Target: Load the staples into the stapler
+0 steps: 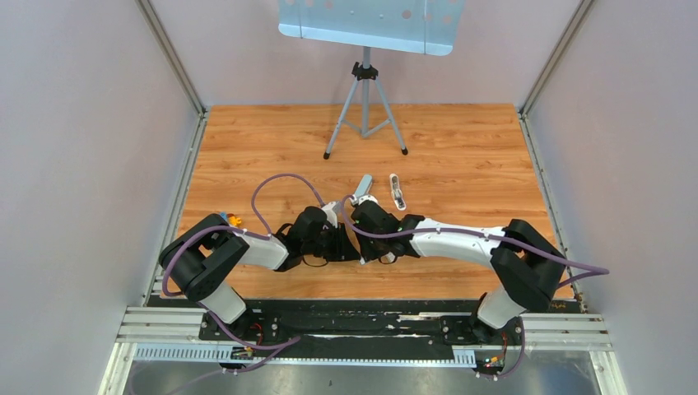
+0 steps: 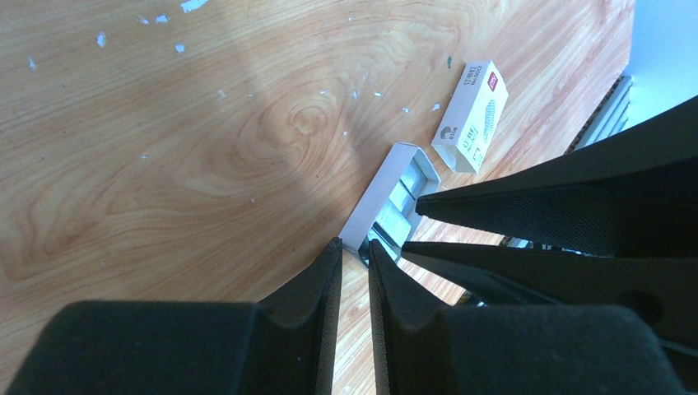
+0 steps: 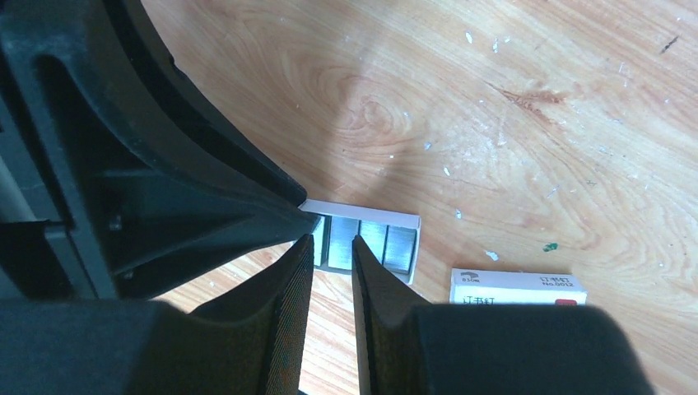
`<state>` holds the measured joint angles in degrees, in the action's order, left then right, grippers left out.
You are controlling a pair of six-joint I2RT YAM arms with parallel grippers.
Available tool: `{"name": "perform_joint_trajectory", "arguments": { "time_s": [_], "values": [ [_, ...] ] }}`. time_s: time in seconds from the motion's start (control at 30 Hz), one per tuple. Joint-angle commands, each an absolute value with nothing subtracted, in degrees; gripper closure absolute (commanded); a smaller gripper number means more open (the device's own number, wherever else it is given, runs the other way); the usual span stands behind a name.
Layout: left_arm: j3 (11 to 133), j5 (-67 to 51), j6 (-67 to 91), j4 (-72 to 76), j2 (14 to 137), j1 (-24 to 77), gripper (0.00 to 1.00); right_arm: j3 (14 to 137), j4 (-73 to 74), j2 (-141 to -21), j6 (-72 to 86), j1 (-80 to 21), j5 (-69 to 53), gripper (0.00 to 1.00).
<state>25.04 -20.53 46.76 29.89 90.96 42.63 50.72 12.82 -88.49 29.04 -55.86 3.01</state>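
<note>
Both arms folded inward, left gripper (image 2: pixel 354 247) and right gripper (image 3: pixel 331 243) tip to tip, jaws nearly closed.

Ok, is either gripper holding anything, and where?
Left fingers appear to pinch the white tray at its end; right fingers straddle a staple block, grip unclear.

Staples (image 3: pixel 362 241) partly hidden behind fingers (image 3: pixel 288 288).

Grey staples (image 3: pixel 366 244) in tray; stapler (image 1: pixel 397 191) apart.
</note>
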Motion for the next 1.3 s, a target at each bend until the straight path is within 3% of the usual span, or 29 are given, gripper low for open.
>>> {"name": "perform_joint_trajectory", "arguments": {
  "time_s": [0.0, 0.73, 1.27],
  "values": [
    [25.3, -18.6, 46.0, 28.9, 90.6, 43.3, 0.8, 53.3, 17.9, -90.7, 27.9, -57.7, 8.7, 0.73],
    [25.3, -18.5, 45.6, 28.3, 89.8, 43.3, 0.8, 54.3, 17.0, -93.9, 28.3, -58.8, 8.0, 0.71],
    [25.7, -18.1, 45.2, 27.4, 89.5, 43.3, 0.8, 55.3, 18.5, -95.7, 27.5, -58.9, 8.0, 0.75]
  ]
}}
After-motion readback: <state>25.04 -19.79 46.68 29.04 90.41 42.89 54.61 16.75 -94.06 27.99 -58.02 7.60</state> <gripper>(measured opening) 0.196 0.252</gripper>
